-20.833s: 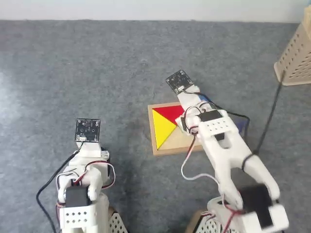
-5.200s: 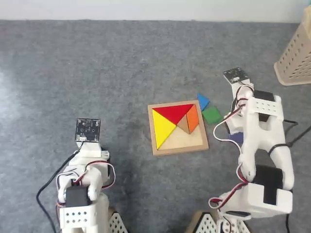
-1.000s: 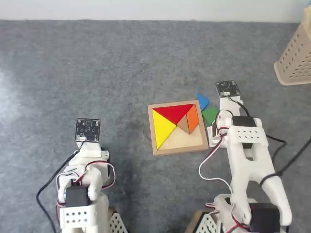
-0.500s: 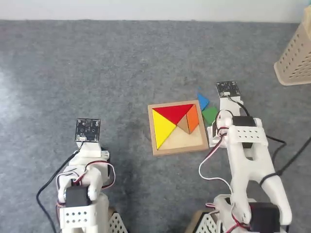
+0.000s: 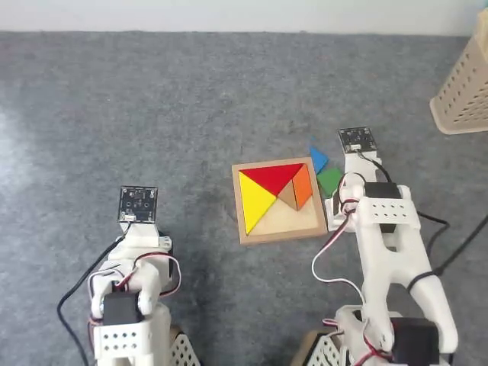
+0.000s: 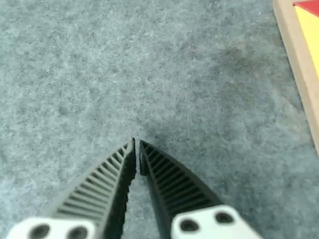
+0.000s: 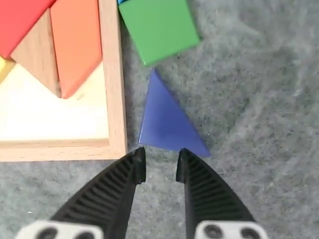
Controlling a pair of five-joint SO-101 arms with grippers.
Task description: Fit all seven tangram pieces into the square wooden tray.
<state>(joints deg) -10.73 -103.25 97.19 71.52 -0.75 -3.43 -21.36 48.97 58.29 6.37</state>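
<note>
Grey tabletop [image 5: 152, 99]: carries everything.
Left hand [image 6: 136, 145]: fingers closed together, empty, over bare tabletop left of the wooden tray [image 5: 284, 235].
Wooden tray: mid-tabletop, holding yellow triangle [image 5: 254, 200], red triangle [image 5: 272, 177] and orange parallelogram [image 5: 303, 185].
Green square [image 7: 158, 27], dark blue triangle [image 7: 167, 124]: on the tabletop, just beside the tray's right edge.
Right hand [image 7: 160, 159]: slightly parted, empty, tips at the dark blue triangle's edge.

I see the wooden tray [image 5: 284, 235] flat on the bench, holding a red triangle [image 5: 271, 178], yellow triangle [image 5: 254, 200], orange piece [image 5: 303, 185] and tan triangle [image 5: 287, 197]. A green square [image 5: 330, 181], light-blue triangle [image 5: 318, 159] and dark-blue triangle [image 7: 167, 124] lie just outside its right rim.
</note>
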